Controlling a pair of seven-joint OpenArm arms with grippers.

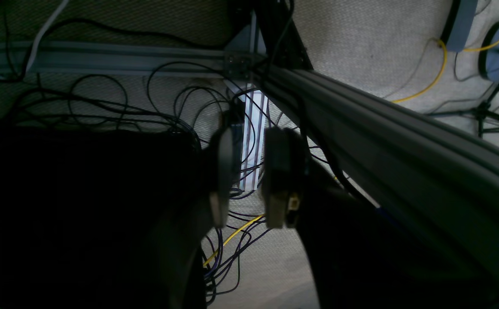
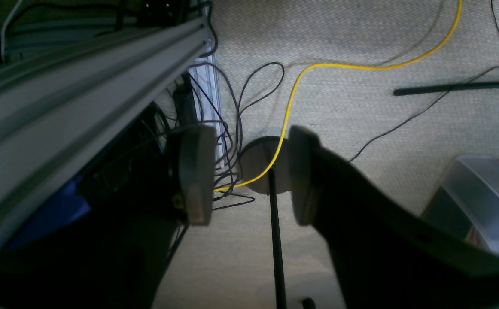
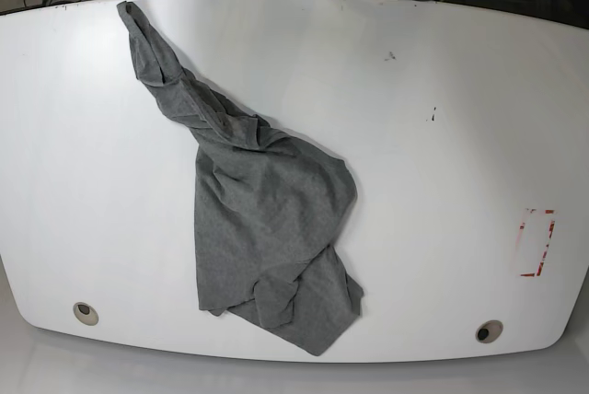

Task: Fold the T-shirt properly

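1. White table (image 3: 442, 63): T-shirt (image 3: 262, 219) lies crumpled left of centre, running from the far-left edge to the near edge; it is the only obstacle on top.
2. Right half bare apart from a red mark (image 3: 537, 243) near the right edge.
3. Left strip beside the shirt is open.
4. Under the table: frame rail (image 1: 404, 141) and tangled cables (image 1: 228, 249) crowd both grippers.

white table (image 3: 442, 53), rounded at the corners, seen from above. two small dark specks (image 3: 390, 55) lie on its far half; a red outlined mark (image 3: 537, 242) sits near one edge; two round holes (image 3: 85, 312) open near the front corners. below the table: grey carpet (image 2: 361, 34), a yellow cable (image 2: 301, 77) crossing a round base (image 2: 258, 163), a tangle of black cables (image 1: 103, 107), aluminium rails (image 1: 103, 58), a clear plastic bin (image 2: 481, 201) and a tripod (image 1: 498, 111).
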